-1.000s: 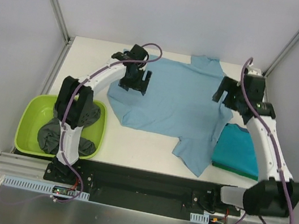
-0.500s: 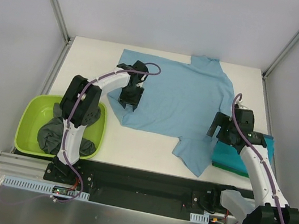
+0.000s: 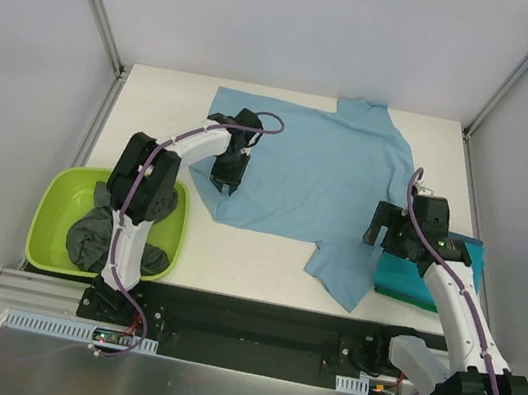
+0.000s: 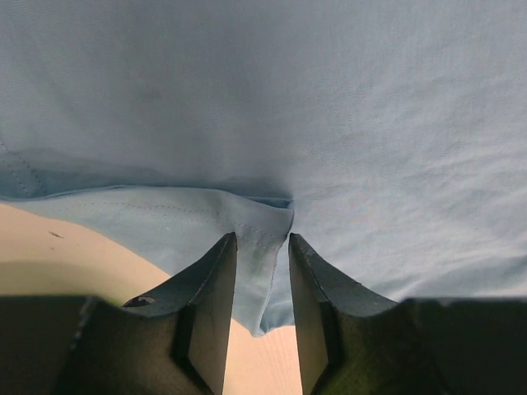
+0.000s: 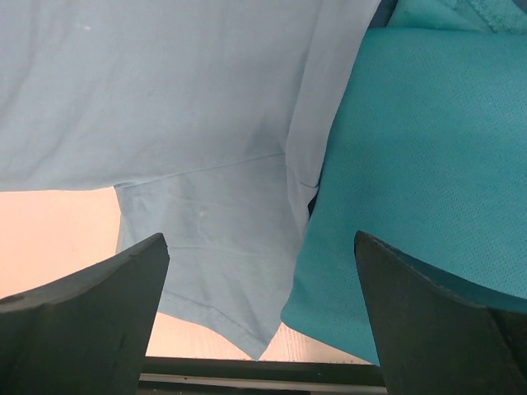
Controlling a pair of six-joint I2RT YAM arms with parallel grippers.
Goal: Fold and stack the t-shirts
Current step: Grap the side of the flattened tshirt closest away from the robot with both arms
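Note:
A light blue t-shirt [image 3: 317, 181] lies spread flat on the table, with one sleeve pointing toward the near edge. My left gripper [image 3: 224, 179] is at the shirt's left side. In the left wrist view the gripper [image 4: 262, 240] is part open, closing on a raised fold of the light blue cloth [image 4: 329, 99]. My right gripper [image 3: 384, 240] is open and empty. It hovers [image 5: 259, 239] over the light blue sleeve [image 5: 206, 239] and the edge of the folded teal t-shirt [image 5: 428, 148], which lies at the right [image 3: 433, 277]. Dark grey t-shirts [image 3: 100, 236] lie crumpled in the tub.
A lime-green plastic tub [image 3: 53, 213] stands at the near left of the table [image 3: 254, 257]. Grey enclosure walls and metal posts ring the table. A black base rail [image 3: 253, 323] runs along the near edge.
My right arm has swung from the far right corner back toward the near side, over the sleeve and teal shirt. My left gripper has moved nearer along the shirt's left side.

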